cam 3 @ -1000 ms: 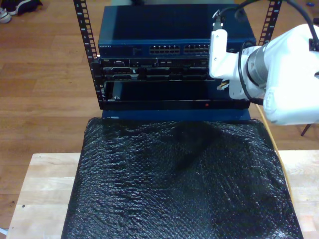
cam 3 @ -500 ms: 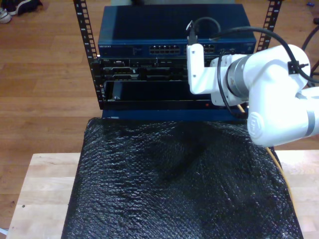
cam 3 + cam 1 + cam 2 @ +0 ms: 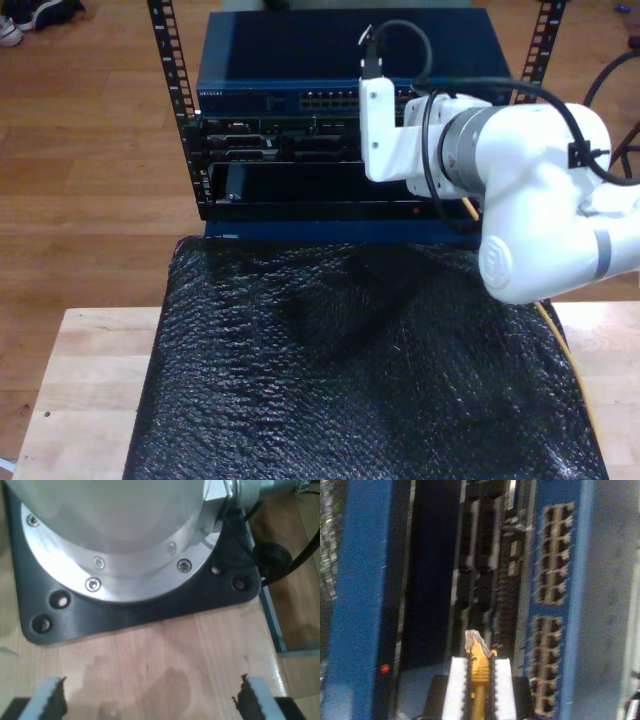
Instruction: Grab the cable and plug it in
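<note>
Right now my second gripper (image 3: pixel 480 680) has its two white pads (image 3: pixel 456 687) closed tight on the cable (image 3: pixel 479 672), pinching the yellow-orange line just behind its small clear plug (image 3: pixel 474 641); the plug sticks out past the fingertips, its long axis running straight on from the jaws toward the rack. Ahead of the plug in the second wrist view is the blue switch (image 3: pixel 572 605) with its rows of small square ports (image 3: pixel 551 555); those ports sit off to one side of the plug's line, while directly in front of it are darker rack panels, so I judge the plug must shift sideways toward the ports before pushing in. The picture is blurred, so I cannot tell which port is nearest.

In the exterior view the white arm (image 3: pixel 520 190) reaches from the right across the front of the rack (image 3: pixel 180 110), at the far side of the black mat (image 3: pixel 350 370).

My first gripper (image 3: pixel 150 700) hangs wide open and empty over pale wood beside a round metal robot base (image 3: pixel 120 555); its place relative to the rack I cannot tell.
</note>
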